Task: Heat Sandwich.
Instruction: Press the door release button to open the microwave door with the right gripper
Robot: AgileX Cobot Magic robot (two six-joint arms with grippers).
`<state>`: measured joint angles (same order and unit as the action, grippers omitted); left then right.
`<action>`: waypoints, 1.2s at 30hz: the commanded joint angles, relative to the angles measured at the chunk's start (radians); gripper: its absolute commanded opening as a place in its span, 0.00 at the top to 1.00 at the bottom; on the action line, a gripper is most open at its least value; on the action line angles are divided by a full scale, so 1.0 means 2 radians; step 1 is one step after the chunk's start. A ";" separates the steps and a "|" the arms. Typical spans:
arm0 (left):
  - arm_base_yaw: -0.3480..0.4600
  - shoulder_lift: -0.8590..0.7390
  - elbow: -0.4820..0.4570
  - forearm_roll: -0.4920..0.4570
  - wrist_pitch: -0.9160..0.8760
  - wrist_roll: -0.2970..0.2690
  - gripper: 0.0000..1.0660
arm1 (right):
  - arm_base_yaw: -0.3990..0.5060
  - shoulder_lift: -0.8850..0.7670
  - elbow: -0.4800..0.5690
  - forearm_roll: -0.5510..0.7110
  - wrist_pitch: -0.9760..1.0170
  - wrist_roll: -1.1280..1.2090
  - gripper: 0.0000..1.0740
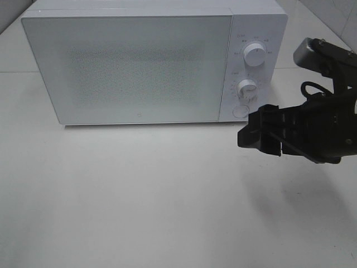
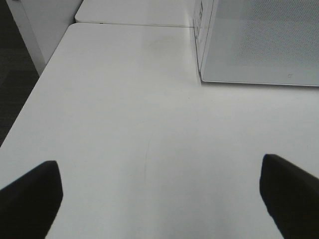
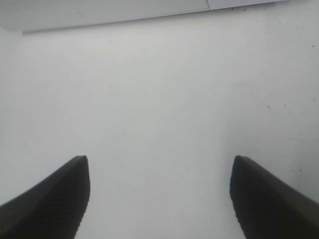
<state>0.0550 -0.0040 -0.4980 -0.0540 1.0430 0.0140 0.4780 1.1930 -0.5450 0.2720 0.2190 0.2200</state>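
The sandwich is out of view in all three views. A white microwave [image 1: 139, 67] stands at the back of the table with its door shut, two dials [image 1: 255, 54] and a round button [image 1: 240, 110] on its right panel. My right gripper [image 1: 261, 134] hovers open over the table just in front of the microwave's lower right corner, nothing between its fingers [image 3: 55, 199]. In the left wrist view my left gripper [image 2: 159, 199] is open over bare table, with the microwave's corner [image 2: 259, 45] ahead of it. The exterior high view does not show the left arm.
The white table [image 1: 139, 195] stretches in front of the microwave. Its left edge [image 2: 30, 104] drops off to a dark floor. A seam [image 2: 129, 24] marks a second table surface behind.
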 commanded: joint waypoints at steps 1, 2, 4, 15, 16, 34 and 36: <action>0.002 -0.014 0.002 -0.004 -0.004 0.000 0.05 | -0.001 -0.021 -0.023 -0.006 0.080 -0.059 0.29; 0.002 -0.014 0.002 -0.004 -0.004 0.000 0.05 | -0.001 -0.026 -0.030 -0.010 0.100 -0.067 0.29; 0.002 -0.014 0.002 -0.004 -0.004 0.000 0.05 | -0.001 -0.040 -0.040 -0.024 0.133 -0.072 0.29; 0.002 -0.014 0.002 -0.004 -0.004 0.000 0.05 | -0.001 -0.154 -0.065 -0.113 0.257 -0.065 0.29; 0.002 -0.014 0.002 -0.004 -0.004 0.000 0.05 | -0.001 -0.169 -0.065 -0.118 0.265 -0.065 0.29; 0.002 -0.014 0.002 -0.004 -0.004 0.000 0.05 | -0.027 -0.445 -0.059 -0.175 0.420 -0.037 0.29; 0.002 -0.014 0.002 -0.004 -0.004 0.000 0.05 | -0.038 -0.454 -0.058 -0.175 0.425 -0.038 0.29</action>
<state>0.0550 -0.0040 -0.4980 -0.0540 1.0430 0.0140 0.4300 0.3150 -0.6680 -0.0660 1.0390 0.1350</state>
